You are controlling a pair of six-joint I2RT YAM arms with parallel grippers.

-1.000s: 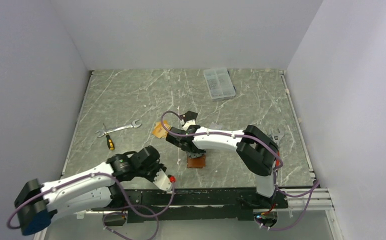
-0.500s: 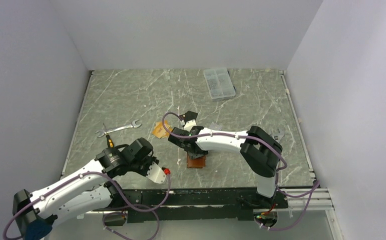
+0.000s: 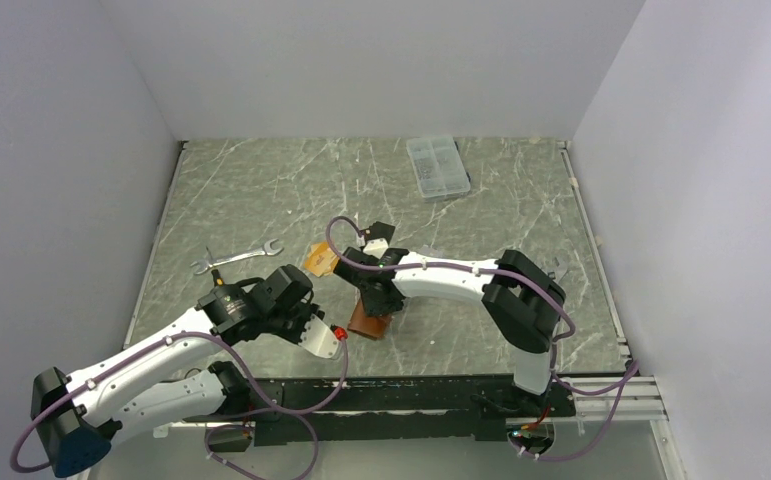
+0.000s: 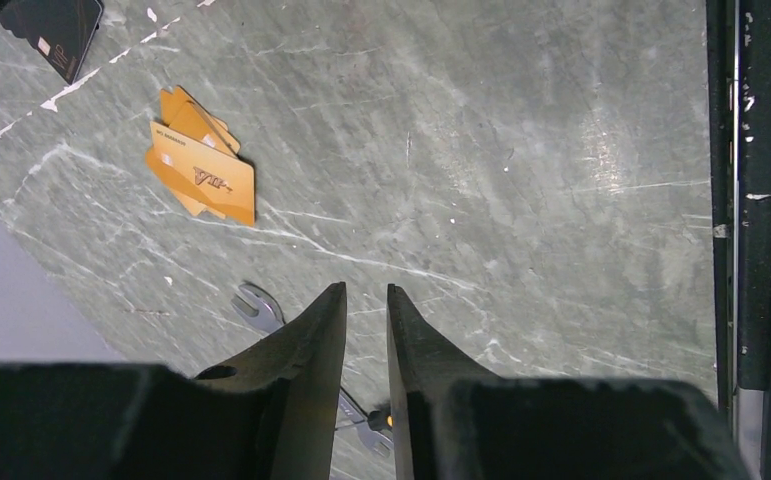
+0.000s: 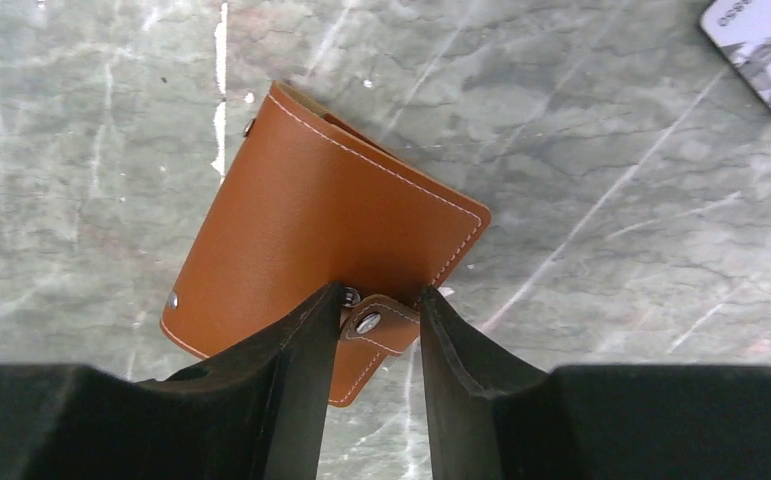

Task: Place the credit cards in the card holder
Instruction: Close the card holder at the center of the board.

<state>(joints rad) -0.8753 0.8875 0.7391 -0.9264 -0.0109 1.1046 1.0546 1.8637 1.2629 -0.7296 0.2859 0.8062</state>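
- The wrench [image 3: 241, 258] lies well to the left of the card holder [image 5: 311, 230].
- The left gripper [image 4: 366, 295] hangs just left of the card holder, its fingers a little apart with nothing between them.
- The orange cards [image 4: 206, 175] lie near the card holder, behind it (a small fanned pile).
- The card holder lies flat and folded shut.
- The right gripper [image 5: 381, 300] has a finger on each side of the card holder's snap tab [image 5: 379, 325]. Nobody can tell if they pinch it.
- A silver card [image 5: 766, 55] lies apart from the card holder.
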